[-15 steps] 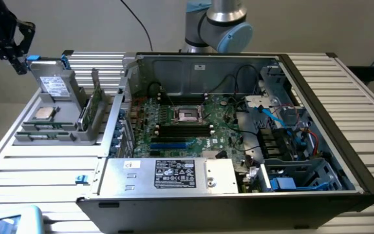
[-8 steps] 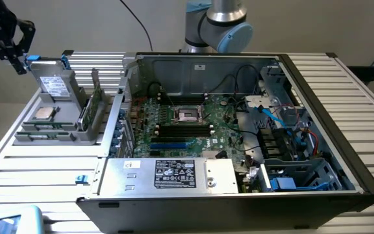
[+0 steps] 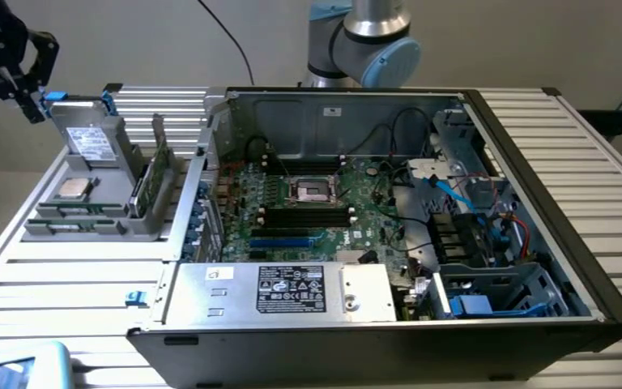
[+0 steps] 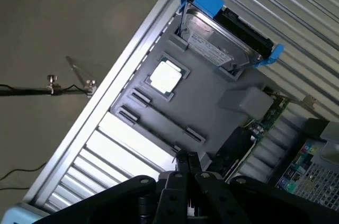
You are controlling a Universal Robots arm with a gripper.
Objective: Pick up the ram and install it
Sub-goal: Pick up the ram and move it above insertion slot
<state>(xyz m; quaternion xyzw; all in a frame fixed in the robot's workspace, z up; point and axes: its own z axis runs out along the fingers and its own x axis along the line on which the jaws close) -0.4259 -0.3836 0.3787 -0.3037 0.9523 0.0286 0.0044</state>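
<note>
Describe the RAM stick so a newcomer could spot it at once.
Start at the open black computer case; on the exterior view's left of it stands a grey plastic parts holder. The thin green RAM stick lies along the holder's edge nearest the camera, just in front of the square silver processor chip. Unlike the taller green card standing upright nearby, it is low, long and narrow.

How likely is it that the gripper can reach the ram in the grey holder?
Probably yes. The gripper hangs above the grey holder; the ram lies uncovered in it, with the hard drive standing apart.
</note>
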